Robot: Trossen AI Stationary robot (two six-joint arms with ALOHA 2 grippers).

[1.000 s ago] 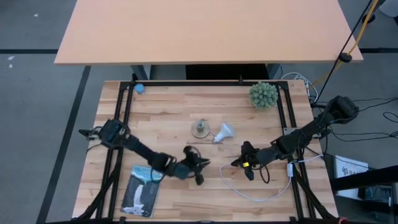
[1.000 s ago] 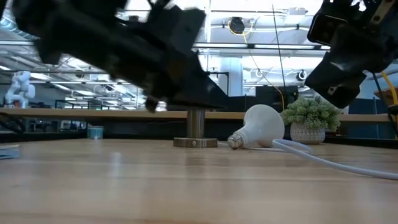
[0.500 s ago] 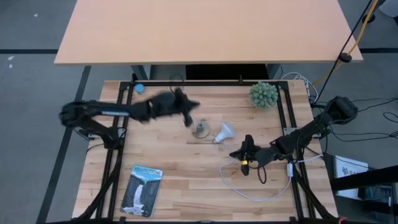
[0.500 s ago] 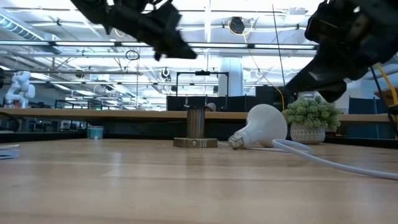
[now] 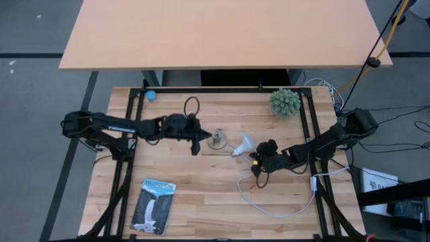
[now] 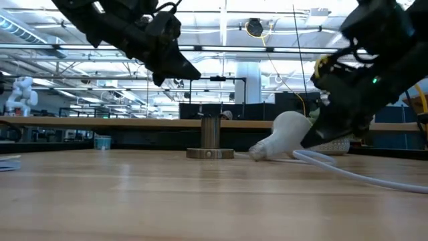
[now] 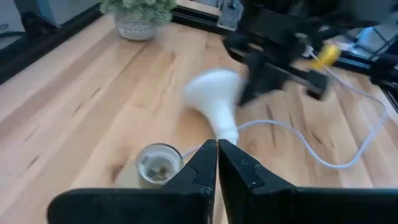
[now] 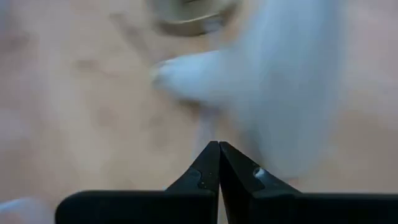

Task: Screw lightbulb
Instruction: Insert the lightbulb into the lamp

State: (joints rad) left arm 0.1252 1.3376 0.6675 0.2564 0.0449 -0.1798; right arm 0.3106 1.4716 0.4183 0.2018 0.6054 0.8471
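With its fingers pressed together, the right gripper (image 5: 257, 159) sits just beside one lightbulb (image 5: 242, 142), which lies on its side by one socket (image 5: 216, 139). Left gripper (image 5: 199, 138), also closed, hovers beside the socket, arm stretched across the table (image 5: 201, 195).

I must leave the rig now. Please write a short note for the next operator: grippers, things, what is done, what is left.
Left gripper: shut, empty, above the table just left of the socket.
Right gripper: shut, empty, right beside the bulb; contact cannot be told.
Bulb: lying on its side on the table, right of the socket, screw base toward it.
Socket: upright, empty, its white cord trailing right.
Done: nothing yet.
Left: grasp the bulb, stand it over the socket, screw it in.
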